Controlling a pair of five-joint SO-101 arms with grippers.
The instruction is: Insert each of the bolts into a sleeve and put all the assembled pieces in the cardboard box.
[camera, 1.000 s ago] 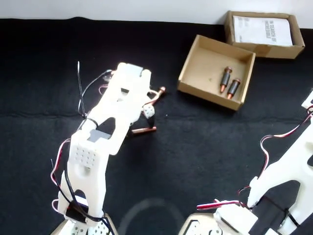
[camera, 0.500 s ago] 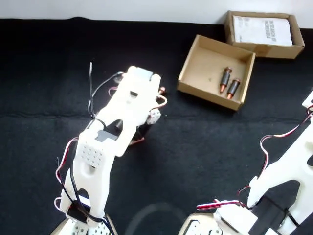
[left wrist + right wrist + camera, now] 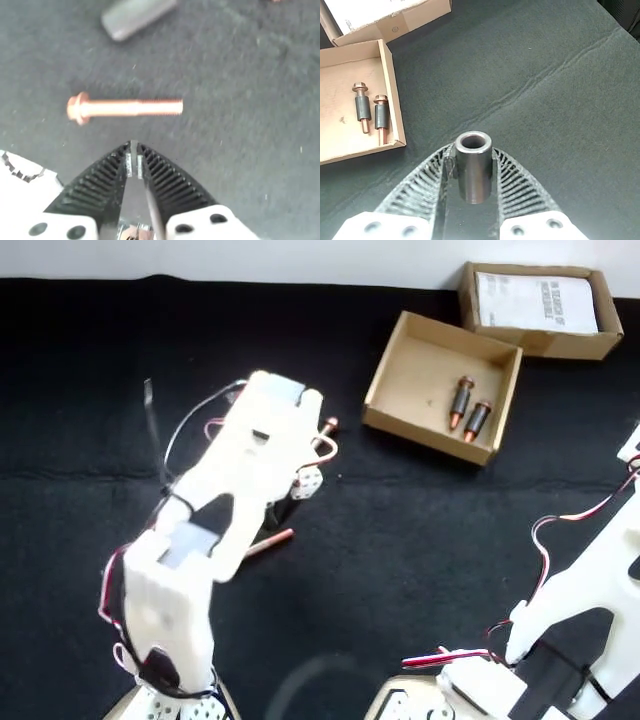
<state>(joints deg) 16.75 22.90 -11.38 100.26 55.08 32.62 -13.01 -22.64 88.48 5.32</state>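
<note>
**Loose bolt under a shut left gripper, sleeve held ready on the right**

The copper-coloured metal bolt with a flanged hex head (image 3: 125, 107) lies flat on the black felt-like cloth (image 3: 240, 100) that covers the table. It is on the table's left half, roughly midway between the near and far edges, just ahead of the left gripper (image 3: 133, 150). That gripper's ribbed black jaws are pressed together with nothing between them.

The bolt looks small, rigid and dense. Being round, it would likely roll if nudged sideways, though the wide flange and the cloth's nap should check that. The smooth shank next to the head seems the best place to pinch, which leaves the threaded end free to enter a bore. A loose grey sleeve (image 3: 137, 17) lies beyond the bolt, apart from it.

On the table's right side, the right gripper (image 3: 474, 150) is clamped on a dark grey cylindrical metal sleeve (image 3: 474, 175), held by its sides with the open bore facing the wrist camera. It looks smooth, hard and thick-walled, so it may twist in the jaws under an off-axis push.

The open brown cardboard box (image 3: 415, 385) sits near the far right corner, holding two assembled pieces (image 3: 461, 401) side by side. It looks light and thin-walled, so a bump could slide it.
</note>
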